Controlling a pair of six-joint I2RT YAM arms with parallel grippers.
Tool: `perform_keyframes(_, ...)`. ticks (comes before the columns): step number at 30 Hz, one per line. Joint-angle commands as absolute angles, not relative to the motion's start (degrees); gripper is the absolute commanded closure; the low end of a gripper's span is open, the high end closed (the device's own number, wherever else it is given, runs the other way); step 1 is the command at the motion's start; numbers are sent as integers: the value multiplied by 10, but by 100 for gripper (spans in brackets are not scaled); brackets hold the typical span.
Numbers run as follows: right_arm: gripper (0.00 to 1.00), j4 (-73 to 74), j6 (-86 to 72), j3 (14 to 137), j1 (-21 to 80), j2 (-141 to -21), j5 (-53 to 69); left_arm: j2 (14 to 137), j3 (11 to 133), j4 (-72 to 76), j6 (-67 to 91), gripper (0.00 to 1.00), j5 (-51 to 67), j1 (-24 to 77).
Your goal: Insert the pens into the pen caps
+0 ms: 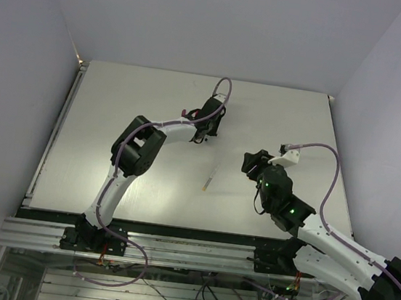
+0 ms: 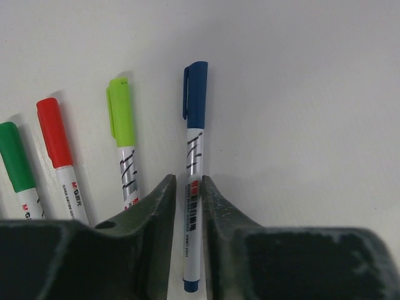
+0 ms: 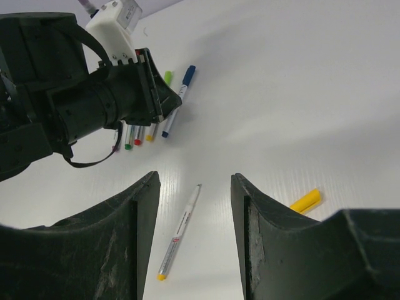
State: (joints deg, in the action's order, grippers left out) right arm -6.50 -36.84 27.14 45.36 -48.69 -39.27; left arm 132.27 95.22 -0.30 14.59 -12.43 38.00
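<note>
Both parted, left end effector (image 2: 187,181) astride blue pen (image 2: 195,144), right end effector (image 3: 195,181) wide, empty.

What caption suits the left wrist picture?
The left gripper straddles the blue-capped pen, beside the lime-capped pen, red-capped pen and green-capped pen.

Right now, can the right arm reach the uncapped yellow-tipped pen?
Probably yes: the pen lies on the table framed by the open right fingers, nothing over it; the yellow cap sits apart.

Capped pens (image 2: 122,119) lie side by side far across the table (image 1: 117,110); nearer (mid-table) lies a bare pen (image 3: 178,234), a cap (image 3: 305,201) near it.
</note>
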Motion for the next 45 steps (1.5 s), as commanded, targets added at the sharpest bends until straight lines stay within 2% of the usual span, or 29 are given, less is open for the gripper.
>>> perform_keyframes(1,52,-69,-375,265,455,-491,-395,1301,943,7,149,65,-131,376)
perform_keyframes(14,52,-82,-370,265,455,-497,-392,1215,919,16,142,58,-121,377)
perform_keyframes(23,50,-17,-415,287,453,-512,-452,1118,812,31,162,57,-92,382)
perform_keyframes(27,33,56,-502,307,441,-537,-501,1065,725,44,170,55,-84,391)
perform_keyframes(31,26,114,-533,337,399,-588,-483,1016,663,30,153,55,-93,422)
perform_keyframes(35,26,135,-543,351,376,-629,-467,982,626,-10,130,54,-162,483)
perform_keyframes(41,29,118,-553,333,360,-642,-457,971,589,-17,143,53,-144,524)
perform_keyframes(42,30,119,-555,330,359,-644,-456,973,585,-15,146,46,-140,528)
perform_keyframes(43,30,121,-558,328,358,-645,-456,976,582,-13,149,44,-137,532)
perform_keyframes(45,31,124,-562,326,356,-645,-457,982,580,-13,154,44,-139,538)
